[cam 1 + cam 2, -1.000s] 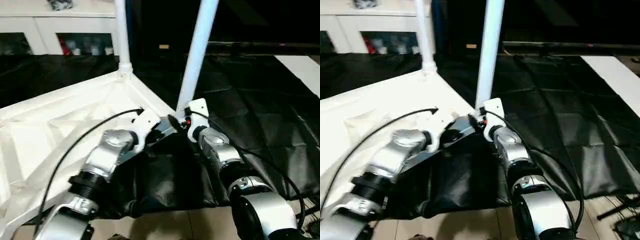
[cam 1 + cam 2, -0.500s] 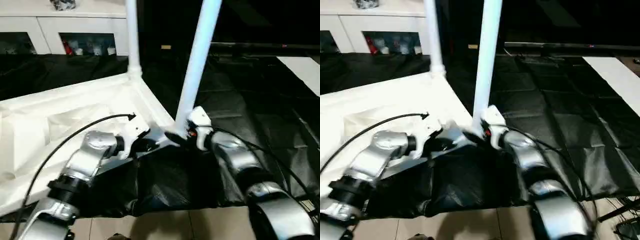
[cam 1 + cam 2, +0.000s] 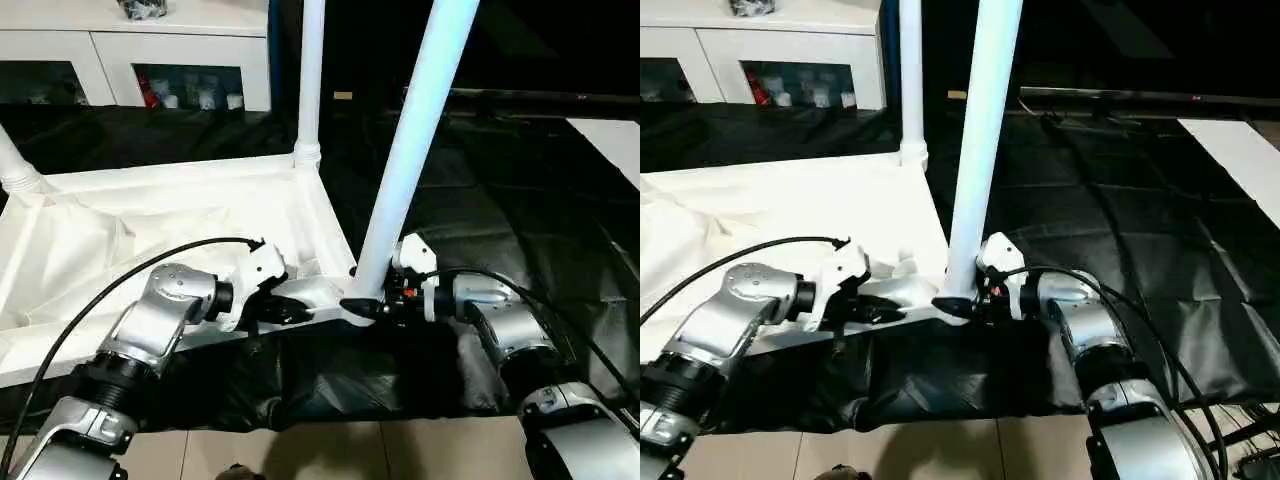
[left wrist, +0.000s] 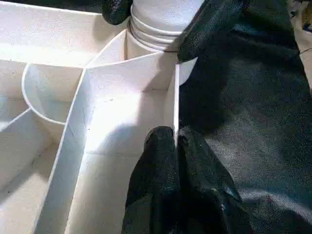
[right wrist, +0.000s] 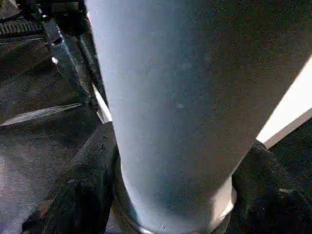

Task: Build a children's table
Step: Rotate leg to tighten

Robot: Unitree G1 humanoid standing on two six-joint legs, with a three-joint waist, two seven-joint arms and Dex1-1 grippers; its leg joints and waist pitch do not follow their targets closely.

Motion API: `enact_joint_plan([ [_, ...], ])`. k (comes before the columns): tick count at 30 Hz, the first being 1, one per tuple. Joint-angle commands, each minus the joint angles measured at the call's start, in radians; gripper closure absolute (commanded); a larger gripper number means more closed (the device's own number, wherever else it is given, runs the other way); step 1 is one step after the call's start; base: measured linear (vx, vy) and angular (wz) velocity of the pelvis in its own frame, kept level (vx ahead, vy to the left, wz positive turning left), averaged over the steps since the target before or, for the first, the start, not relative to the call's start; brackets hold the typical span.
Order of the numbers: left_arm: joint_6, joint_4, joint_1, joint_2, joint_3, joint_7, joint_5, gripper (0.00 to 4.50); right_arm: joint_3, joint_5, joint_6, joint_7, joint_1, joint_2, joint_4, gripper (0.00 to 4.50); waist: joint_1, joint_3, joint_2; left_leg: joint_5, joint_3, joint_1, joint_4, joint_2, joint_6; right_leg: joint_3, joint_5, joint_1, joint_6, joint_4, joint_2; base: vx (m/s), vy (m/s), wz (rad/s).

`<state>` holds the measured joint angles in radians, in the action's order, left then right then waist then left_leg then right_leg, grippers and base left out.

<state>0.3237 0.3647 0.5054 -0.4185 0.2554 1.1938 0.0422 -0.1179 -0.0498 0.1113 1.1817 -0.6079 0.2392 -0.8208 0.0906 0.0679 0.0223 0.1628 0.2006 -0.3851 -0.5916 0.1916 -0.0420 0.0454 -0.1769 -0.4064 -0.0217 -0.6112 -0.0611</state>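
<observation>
We have the small white plastic children's table lying upside down at centre left on the black-covered surface. Our left gripper is clenched on its thin near rim wall. Our right gripper grasps the base of the near white tubular leg at the corner socket. It looks light, stiff and slick; holding low seems best.

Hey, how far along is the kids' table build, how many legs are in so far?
Done: the tabletop lies underside up with the far-corner leg and a left-corner leg standing in sockets. In hand: the right gripper is around the base of the near-corner leg, while the left gripper is shut on the tabletop's rim. Left: a fourth leg isn't visible, then turning it upright.
</observation>
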Motion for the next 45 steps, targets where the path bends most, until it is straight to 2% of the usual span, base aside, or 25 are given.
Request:
enact_joint_plan([
  [1,-0.022,-0.054,0.027,0.025,-0.003,-0.026,0.026,4.50,-0.078,0.004,-0.020,0.070,0.032,-0.041,0.018,1.75,-0.003,-0.073,-0.010,0.253,-0.022,0.028,0.071,0.048,0.016,-0.043,-0.254,0.039,-0.217,0.074,-0.079,0.000,0.000,0.00],
  [3,-0.028,-0.036,0.034,0.035,-0.006,-0.063,0.008,4.50,-0.069,-0.001,-0.029,0.045,0.035,-0.051,0.025,1.78,-0.003,-0.073,-0.005,0.257,-0.022,0.029,0.071,0.049,0.014,-0.042,-0.256,0.039,-0.216,0.074,-0.079,0.000,0.000,0.00],
  [4,-0.029,-0.031,0.037,0.038,-0.008,-0.073,0.004,4.50,-0.067,-0.002,-0.031,0.037,0.035,-0.054,0.025,1.78,-0.003,-0.073,-0.006,0.256,-0.023,0.029,0.071,0.048,0.014,-0.042,-0.257,0.040,-0.216,0.073,-0.079,0.000,0.000,0.00],
  [8,-0.029,0.009,0.061,0.080,-0.021,-0.183,-0.030,4.50,-0.035,0.009,-0.038,-0.093,0.018,-0.094,-0.012,1.78,-0.008,-0.067,-0.006,0.307,-0.025,0.036,0.074,0.047,-0.005,-0.045,-0.353,0.032,-0.195,0.087,-0.083,0.000,0.000,0.00],
  [13,0.020,0.074,0.117,0.177,-0.050,-0.406,-0.078,4.50,0.067,-0.009,-0.076,-0.422,-0.066,-0.212,-0.131,1.80,-0.018,-0.065,-0.008,0.348,-0.033,0.039,0.076,0.044,-0.034,-0.041,-0.457,0.027,-0.160,0.097,-0.087,0.000,0.000,0.00],
  [14,0.031,0.086,0.128,0.195,-0.057,-0.441,-0.081,4.50,0.075,-0.006,-0.076,-0.477,-0.081,-0.228,-0.147,1.80,-0.022,-0.065,-0.005,0.356,-0.034,0.041,0.077,0.043,-0.040,-0.040,-0.464,0.027,-0.156,0.098,-0.085,0.000,0.000,0.00],
  [16,0.045,0.105,0.149,0.228,-0.064,-0.505,-0.093,4.50,0.082,0.007,-0.076,-0.578,-0.107,-0.256,-0.178,1.80,-0.027,-0.067,-0.006,0.351,-0.034,0.038,0.076,0.042,-0.043,-0.040,-0.448,0.026,-0.157,0.098,-0.086,0.000,0.000,0.00],
  [19,0.059,0.116,0.171,0.279,-0.073,-0.583,-0.105,4.50,0.092,0.030,-0.088,-0.745,-0.144,-0.297,-0.234,1.80,-0.032,-0.073,-0.005,0.315,-0.031,0.033,0.074,0.041,-0.031,-0.041,-0.374,0.030,-0.169,0.091,-0.084,0.000,0.000,0.00],
  [21,0.052,0.109,0.174,0.297,-0.061,-0.590,-0.114,4.50,0.093,0.042,-0.066,-0.783,-0.150,-0.321,-0.251,1.80,-0.032,-0.075,0.005,0.271,-0.025,0.026,0.070,0.040,-0.009,-0.042,-0.299,0.035,-0.176,0.085,-0.082,0.000,0.000,0.00],
  [23,0.042,0.108,0.172,0.299,-0.059,-0.581,-0.113,4.50,0.093,0.046,-0.057,-0.774,-0.151,-0.327,-0.256,1.80,-0.029,-0.079,0.001,0.227,-0.024,0.022,0.067,0.039,0.008,-0.043,-0.243,0.040,-0.183,0.077,-0.084,0.000,0.000,0.00],
  [25,0.028,0.105,0.168,0.297,-0.053,-0.563,-0.109,4.50,0.102,0.043,-0.049,-0.751,-0.154,-0.334,-0.267,1.24,-0.029,-0.080,-0.001,0.192,-0.023,0.020,0.066,0.039,0.023,-0.042,-0.173,0.043,-0.199,0.069,-0.080,0.000,0.000,0.00],
  [27,0.005,0.095,0.156,0.280,-0.039,-0.524,-0.104,4.50,0.114,0.025,-0.055,-0.714,-0.155,-0.327,-0.272,1.10,-0.029,-0.081,-0.001,0.177,-0.021,0.020,0.064,0.039,0.036,-0.042,-0.130,0.045,-0.218,0.065,-0.079,0.000,0.000,0.00],
  [28,0.000,0.089,0.149,0.270,-0.035,-0.504,-0.099,4.50,0.117,0.019,-0.057,-0.698,-0.155,-0.320,-0.272,1.04,-0.028,-0.080,-0.005,0.182,-0.021,0.020,0.064,0.039,0.040,-0.041,-0.133,0.045,-0.221,0.066,-0.080,0.000,0.000,0.00],
  [30,0.000,0.062,0.131,0.242,-0.031,-0.453,-0.091,4.50,0.097,0.038,-0.032,-0.684,-0.155,-0.290,-0.271,0.77,-0.029,-0.076,-0.003,0.215,-0.021,0.022,0.067,0.040,0.032,-0.041,-0.187,0.044,-0.217,0.072,-0.081,0.000,0.000,0.00],
  [31,0.000,0.058,0.128,0.237,-0.031,-0.444,-0.088,4.50,0.094,0.041,-0.028,-0.681,-0.154,-0.285,-0.270,0.68,-0.029,-0.076,-0.012,0.225,-0.024,0.022,0.068,0.041,0.026,-0.041,-0.205,0.044,-0.216,0.073,-0.083,0.000,0.000,0.00],
  [32,-0.007,0.046,0.120,0.222,-0.029,-0.415,-0.082,4.50,0.088,0.047,-0.019,-0.667,-0.152,-0.270,-0.267,0.63,-0.034,-0.075,-0.008,0.240,-0.024,0.022,0.069,0.042,0.018,-0.041,-0.225,0.044,-0.212,0.076,-0.083,0.000,0.000,0.00],
  [33,-0.018,0.036,0.112,0.209,-0.026,-0.381,-0.072,4.50,0.083,0.053,-0.009,-0.650,-0.151,-0.255,-0.266,0.63,-0.038,-0.074,-0.010,0.254,-0.025,0.023,0.070,0.041,0.013,-0.041,-0.243,0.042,-0.210,0.077,-0.082,0.000,0.000,0.00],
  [36,-0.029,0.008,0.090,0.169,-0.018,-0.296,-0.048,4.50,0.073,0.060,0.019,-0.575,-0.142,-0.215,-0.257,0.63,-0.042,-0.076,-0.009,0.252,-0.026,0.022,0.070,0.044,0.009,-0.041,-0.224,0.045,-0.219,0.072,-0.082,0.000,0.000,0.00],
  [38,-0.031,-0.004,0.076,0.144,-0.014,-0.251,-0.035,4.50,0.062,0.059,0.033,-0.506,-0.129,-0.193,-0.242,0.63,-0.043,-0.077,-0.010,0.241,-0.024,0.022,0.067,0.044,0.015,-0.042,-0.198,0.045,-0.228,0.070,-0.081,0.000,0.000,0.00],
  [39,-0.039,-0.010,0.069,0.128,-0.012,-0.223,-0.028,4.50,0.054,0.060,0.041,-0.458,-0.119,-0.180,-0.230,0.63,-0.044,-0.077,-0.010,0.224,-0.022,0.021,0.066,0.045,0.028,-0.043,-0.155,0.045,-0.242,0.066,-0.079,0.000,0.000,0.00],
  [40,-0.042,-0.013,0.064,0.110,-0.008,-0.192,-0.023,4.50,0.042,0.054,0.048,-0.392,-0.102,-0.163,-0.206,0.63,-0.043,-0.078,-0.010,0.220,-0.022,0.022,0.066,0.044,0.032,-0.043,-0.147,0.045,-0.245,0.066,-0.078,0.000,0.000,0.00],
  [41,-0.046,-0.014,0.060,0.094,-0.006,-0.164,-0.018,4.50,0.030,0.042,0.046,-0.323,-0.084,-0.149,-0.177,0.63,-0.040,-0.077,-0.005,0.214,-0.021,0.022,0.065,0.045,0.044,-0.043,-0.144,0.048,-0.247,0.064,-0.079,0.000,0.000,0.00],
  [43,-0.048,-0.013,0.058,0.083,-0.005,-0.141,-0.014,4.50,0.020,0.027,0.043,-0.258,-0.066,-0.136,-0.148,0.63,-0.033,-0.076,-0.007,0.208,-0.019,0.023,0.064,0.047,0.053,-0.042,-0.141,0.047,-0.247,0.063,-0.078,0.000,0.000,0.00],
  [45,-0.047,-0.003,0.061,0.070,-0.010,-0.119,-0.010,4.50,-0.002,-0.005,0.016,-0.136,-0.031,-0.113,-0.088,0.63,-0.023,-0.071,-0.001,0.235,-0.017,0.028,0.066,0.049,0.049,-0.042,-0.204,0.042,-0.236,0.069,-0.077,0.000,0.000,0.00],
])
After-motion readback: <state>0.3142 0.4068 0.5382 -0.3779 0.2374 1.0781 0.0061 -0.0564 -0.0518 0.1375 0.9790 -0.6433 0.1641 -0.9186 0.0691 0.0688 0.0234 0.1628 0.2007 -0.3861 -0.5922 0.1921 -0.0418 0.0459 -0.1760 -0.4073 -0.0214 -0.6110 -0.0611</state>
